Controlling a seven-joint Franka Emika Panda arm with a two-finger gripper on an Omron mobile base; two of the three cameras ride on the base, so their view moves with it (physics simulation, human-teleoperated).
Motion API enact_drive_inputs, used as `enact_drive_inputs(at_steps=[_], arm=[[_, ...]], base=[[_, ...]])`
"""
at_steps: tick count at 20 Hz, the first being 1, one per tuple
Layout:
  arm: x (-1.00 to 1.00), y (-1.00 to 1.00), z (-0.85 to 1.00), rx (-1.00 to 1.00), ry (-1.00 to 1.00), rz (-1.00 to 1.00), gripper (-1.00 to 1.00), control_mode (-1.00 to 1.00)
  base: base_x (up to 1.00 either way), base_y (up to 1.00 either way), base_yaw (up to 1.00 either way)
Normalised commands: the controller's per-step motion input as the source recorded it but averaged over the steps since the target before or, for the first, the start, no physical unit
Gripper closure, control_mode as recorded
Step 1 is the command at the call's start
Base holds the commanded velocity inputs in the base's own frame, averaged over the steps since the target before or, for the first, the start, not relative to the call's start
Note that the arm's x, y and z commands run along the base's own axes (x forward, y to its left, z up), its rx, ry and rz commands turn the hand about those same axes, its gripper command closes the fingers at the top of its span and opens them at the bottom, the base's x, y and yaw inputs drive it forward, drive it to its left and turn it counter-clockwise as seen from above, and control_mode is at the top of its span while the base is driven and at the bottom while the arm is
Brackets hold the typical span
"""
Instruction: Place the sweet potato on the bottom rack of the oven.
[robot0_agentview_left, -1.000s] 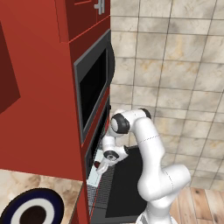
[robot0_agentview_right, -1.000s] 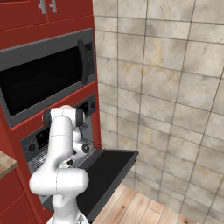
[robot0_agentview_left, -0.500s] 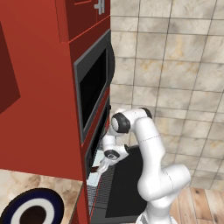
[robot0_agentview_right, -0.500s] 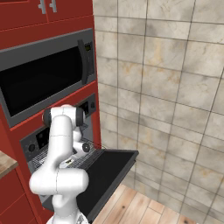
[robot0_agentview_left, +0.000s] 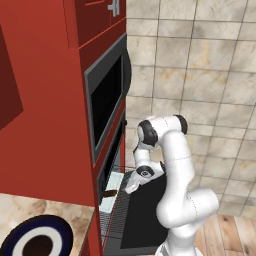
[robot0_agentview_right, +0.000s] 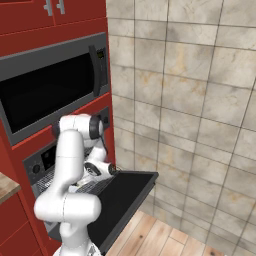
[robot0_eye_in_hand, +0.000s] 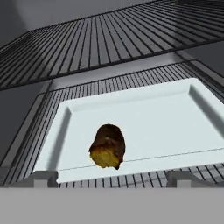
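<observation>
The arm has drawn back since a second ago; the sweet potato (robot0_eye_in_hand: 107, 146) lies on the pale bottom rack (robot0_eye_in_hand: 144, 118) inside the red-cabinet oven (robot0_agentview_left: 112, 195), door dropped open before a tiled wall (robot0_agentview_right: 200, 90). Gripper (robot0_eye_in_hand: 111, 178) spread wide, holding nothing.

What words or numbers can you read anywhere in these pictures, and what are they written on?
None can be read.
The grey control panel above the open black oven door: small dark marks, too blurred to read.
The black-windowed grey-framed unit: a small lit spot, no readable digits.
The pale whitish flat tray under the dark brown sweet potato: no writing.
</observation>
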Motion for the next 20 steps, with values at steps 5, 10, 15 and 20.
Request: enact_drive_inputs(at_steps=[5,10,15,20], arm=[[-0.12,-0.90,1.00,0.13,0.10,0.00,-1.00,-1.00],[-0.23,-0.83,1.00,0.11,0.11,0.00,-1.00,-1.00],[-0.48,-0.65,1.00,0.05,0.06,0.00,-1.00,-1.00],[-0.74,-0.50,1.00,0.01,0.00,0.00,-1.00,-1.00]], base=[[0.00,0.00,0.00],[0.00,0.00,0.00],[0.00,0.00,0.00],[0.00,0.00,0.00]])
